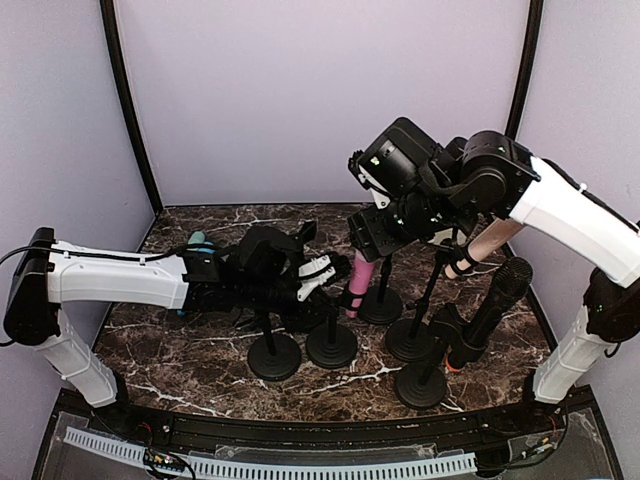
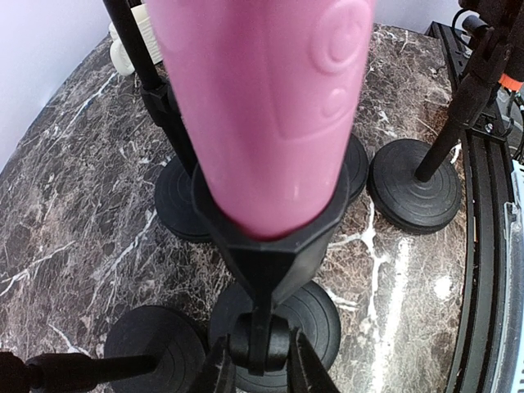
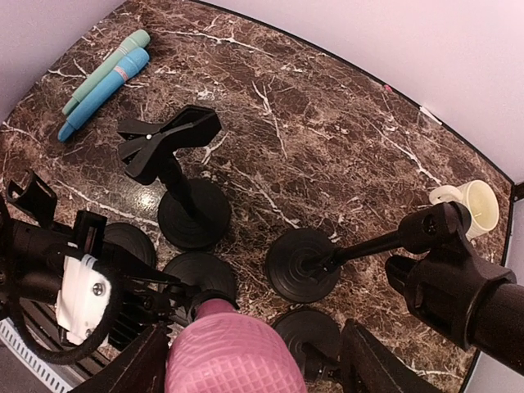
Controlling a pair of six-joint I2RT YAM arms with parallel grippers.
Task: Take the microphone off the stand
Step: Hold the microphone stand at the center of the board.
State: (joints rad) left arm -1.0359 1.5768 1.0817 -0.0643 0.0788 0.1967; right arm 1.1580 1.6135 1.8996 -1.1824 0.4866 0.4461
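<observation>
Pink microphone (image 1: pixel 360 276) sits tilted in the clip of its stand (image 1: pixel 331 343) near the middle of the marble worktop (image 1: pixel 190 365), ringed by other black stands (image 1: pixel 273 355). The left tool (image 2: pixel 260 364) is clamped on the stand's stem just below the clip. The right tool (image 3: pixel 254 372) hangs over the microphone's mesh head, fingers (image 3: pixel 135 368) apart on either side. A blue microphone (image 3: pixel 106 90) and a teal microphone (image 3: pixel 115 63) lie together at the far left.

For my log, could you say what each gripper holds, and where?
Left gripper: stand stem below the clip. Right gripper: nothing; it straddles the pink microphone's head.
</observation>
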